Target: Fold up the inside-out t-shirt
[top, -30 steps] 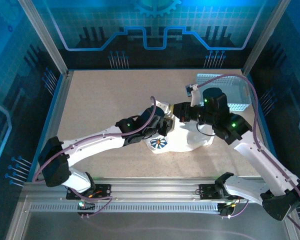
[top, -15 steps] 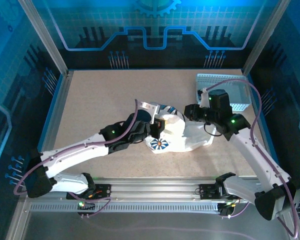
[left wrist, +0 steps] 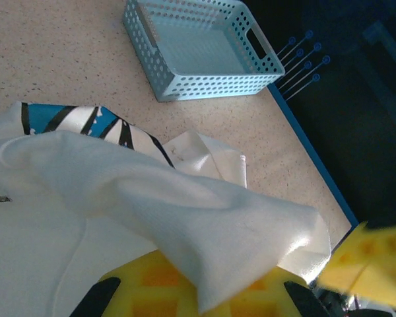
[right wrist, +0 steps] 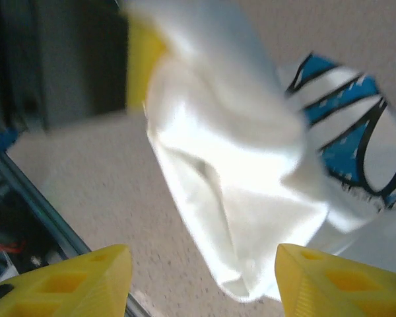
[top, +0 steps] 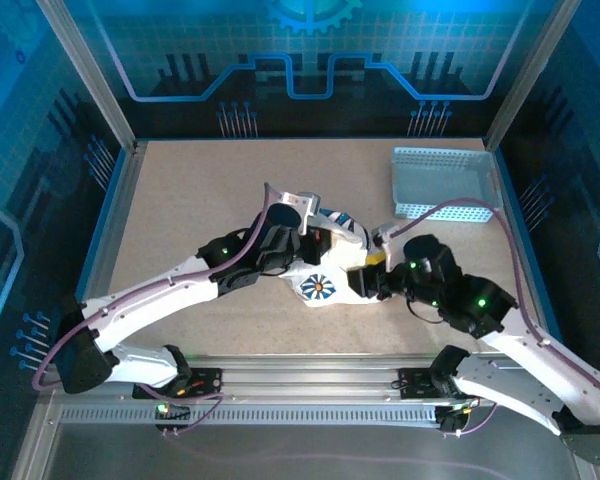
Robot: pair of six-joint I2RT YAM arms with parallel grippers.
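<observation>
Speckled beige tabletop (top: 200, 200) ran back to the blue-lit rear wall, with the perforated basket (top: 445, 182) standing at its far right corner, well apart from the work. The inside-out t-shirt (top: 336, 270) lay bunched near the middle of the table. Its printed logo (top: 318, 287) faced up on the near side, and both arms met over it.

The left gripper (top: 315, 243) looked clenched on a fold of the white cloth. In its wrist view the cloth spilled over the yellow fingers (left wrist: 145, 290), which sat close together. The right gripper (top: 366, 280) was released, its fingers (right wrist: 72, 277) spread wide. A hanging lobe of the shirt sat ahead of them and between them, seemingly touching neither (the blur made the exact gap hard to judge).

The step in hand seemed to be taking a second hold, so the bundle could be spread flat before any fold. Doing that well would call for the right gripper to close on a single edge or corner of the lobe rather than its thick middle, since soft cloth gathered in layers would drag the rest along. The left hold would want to be firm and low. The two arms would then need to draw apart evenly, with the shirt kept away from the basket.
</observation>
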